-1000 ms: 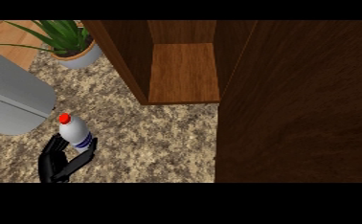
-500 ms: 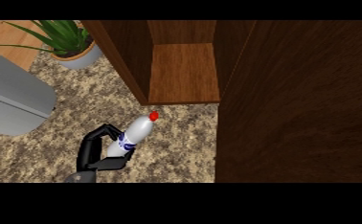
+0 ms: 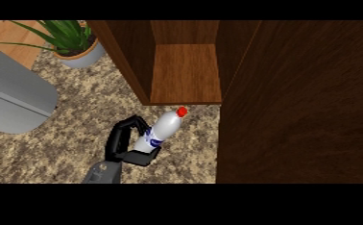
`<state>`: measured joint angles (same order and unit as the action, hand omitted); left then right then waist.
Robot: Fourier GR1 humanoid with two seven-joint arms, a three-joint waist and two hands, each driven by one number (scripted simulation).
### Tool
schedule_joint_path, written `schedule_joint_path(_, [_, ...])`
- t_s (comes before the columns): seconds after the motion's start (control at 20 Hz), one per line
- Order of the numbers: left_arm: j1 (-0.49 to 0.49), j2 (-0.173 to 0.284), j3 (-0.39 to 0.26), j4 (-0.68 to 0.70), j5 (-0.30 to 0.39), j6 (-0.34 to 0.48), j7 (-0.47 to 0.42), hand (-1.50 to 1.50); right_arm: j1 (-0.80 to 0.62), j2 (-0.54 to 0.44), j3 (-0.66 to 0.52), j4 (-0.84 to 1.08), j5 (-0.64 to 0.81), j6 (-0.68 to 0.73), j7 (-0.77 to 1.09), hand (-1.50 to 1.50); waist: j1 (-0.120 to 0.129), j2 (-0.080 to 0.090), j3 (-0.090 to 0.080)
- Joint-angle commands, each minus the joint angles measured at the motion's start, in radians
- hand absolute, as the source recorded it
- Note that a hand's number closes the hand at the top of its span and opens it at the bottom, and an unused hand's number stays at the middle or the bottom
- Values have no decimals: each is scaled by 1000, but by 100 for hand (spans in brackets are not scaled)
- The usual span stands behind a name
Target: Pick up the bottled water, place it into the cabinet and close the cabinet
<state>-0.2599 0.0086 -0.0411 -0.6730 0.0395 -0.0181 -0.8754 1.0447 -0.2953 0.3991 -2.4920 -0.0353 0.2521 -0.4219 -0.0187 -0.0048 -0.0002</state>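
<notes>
Speckled counter [image 3: 64, 147] lies open beside the cabinet's [image 3: 184, 75] edge, left hand [image 3: 127, 142] gripping the tilted bottled water [image 3: 162, 130].

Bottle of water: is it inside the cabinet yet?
Not yet. The bottle is held in the left hand, tilted, its red cap just before the open cabinet shelf's front edge.

A black left hand [image 3: 126, 144] curls around a white water bottle [image 3: 160, 130] with a red cap, tilted up and to its right. Just beyond the cap, an open wooden cabinet [image 3: 186, 72]. Far to the hand's upper left, a potted plant [image 3: 72, 42].
</notes>
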Motion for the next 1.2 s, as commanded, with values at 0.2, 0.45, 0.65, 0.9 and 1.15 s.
schedule_joint_path(0.2, [-75,-8,-208,-221,178,173,259,150,44,-24,18,-135,0,-9,53,-150,-1,-1,0])
schedule_joint_path(0.45, [-117,-9,-325,-303,233,291,392,150,71,-38,-59,-133,-73,-2,7,-150,-1,0,0])
schedule_joint_path(0.65, [-237,-9,-352,-279,300,385,463,150,62,-66,-139,-142,-128,24,-5,-150,-6,4,0])
schedule_joint_path(0.9, [-401,-9,-389,-137,375,501,472,150,19,-50,-172,-53,-157,45,-47,-150,-25,9,0])
schedule_joint_path(1.15, [-530,-8,-320,1,411,500,504,150,100,-48,-153,-102,-136,64,-51,-150,-38,12,-1])
